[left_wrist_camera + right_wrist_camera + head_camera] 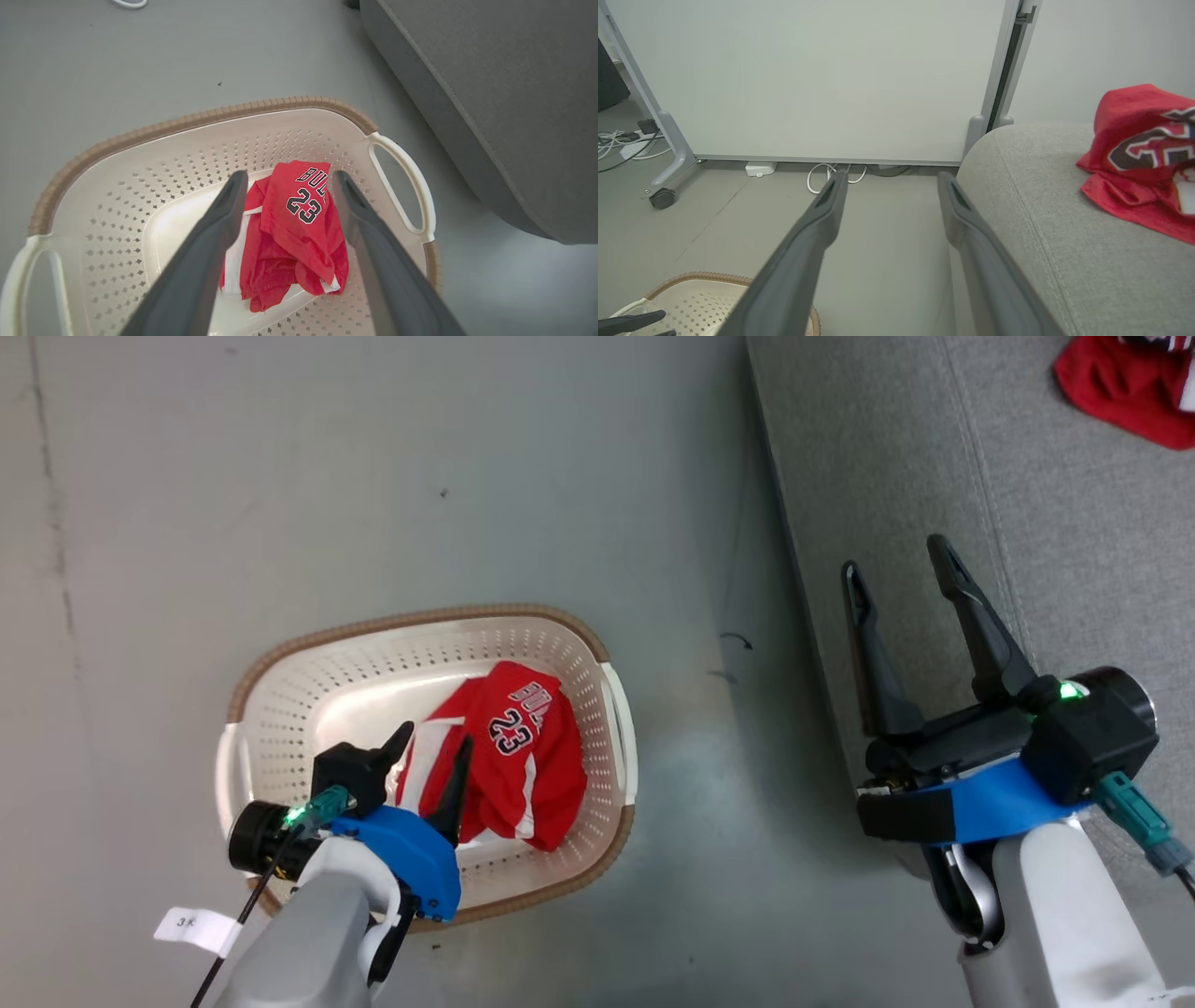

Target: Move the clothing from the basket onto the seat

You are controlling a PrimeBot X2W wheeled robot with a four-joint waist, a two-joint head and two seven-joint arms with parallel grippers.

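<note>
One red garment point(513, 756) with the number 23 lies crumpled in the cream basket point(280, 709) on the floor; the left wrist view shows that garment point(299, 228) in the basket point(140, 186). My left gripper point(429, 747) hangs open just above the basket's near side, its fingers on either side of the cloth without touching it. A second red garment point(1130, 383) rests on the grey seat point(1074, 523) at the far right, seen too in the right wrist view as a red heap point(1143, 154). My right gripper point(896, 569) stands open and empty over the seat's left edge.
The grey floor point(373, 476) surrounds the basket. In the right wrist view a white panel on castors point(662, 198) stands behind, with cables and a power block point(761, 168) along its foot. A white label point(191, 926) hangs from my left arm.
</note>
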